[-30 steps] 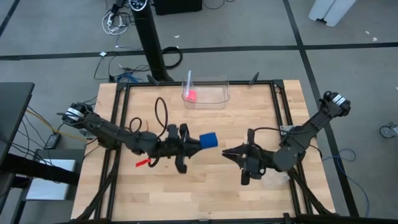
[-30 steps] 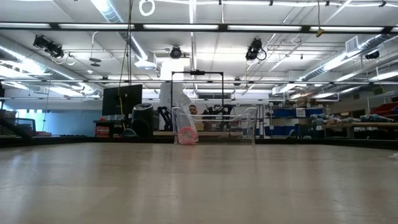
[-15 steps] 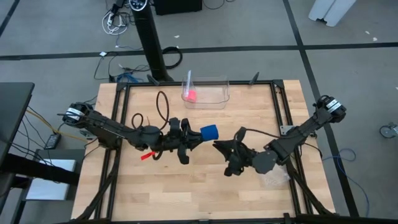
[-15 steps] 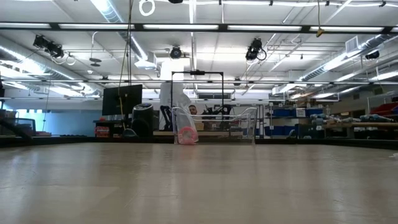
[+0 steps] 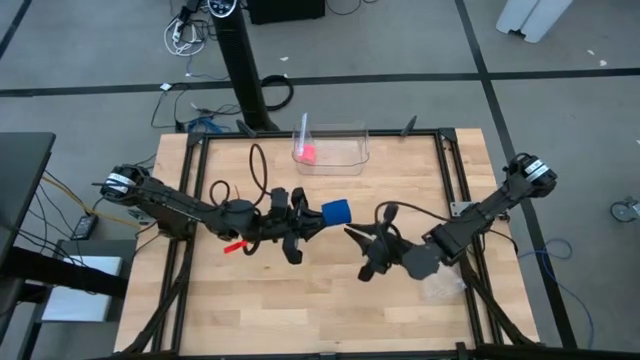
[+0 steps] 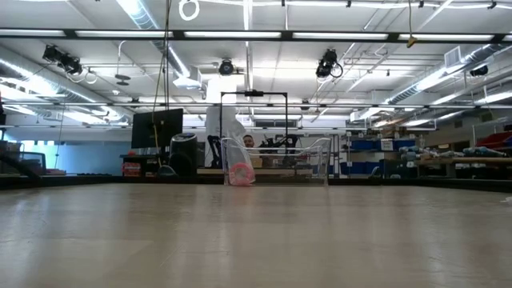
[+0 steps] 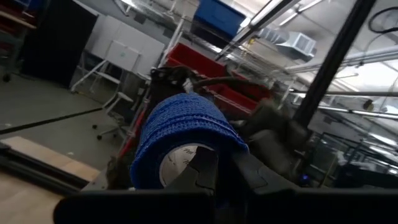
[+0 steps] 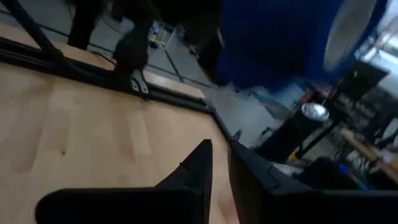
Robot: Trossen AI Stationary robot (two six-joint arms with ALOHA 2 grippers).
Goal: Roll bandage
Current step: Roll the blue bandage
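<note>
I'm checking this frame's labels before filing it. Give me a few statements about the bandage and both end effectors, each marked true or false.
1. The left end effector holds the bandage as a rolled blue cylinder. True.
2. The bandage lies flat on the table. False: it is held above it.
3. The right end effector grips the bandage. False: it is close by, fingers nearly together, holding nothing.
4. A clear container sits at the table's far edge. True.

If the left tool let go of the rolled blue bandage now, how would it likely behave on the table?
The bandage is wound into a short cylinder around a pale core, so it would probably roll on its side. Its knitted fabric looks soft and grippy, so it likely squashes slightly rather than slips. It seems light: the left tool, shut on it, holds it above the table.
</note>
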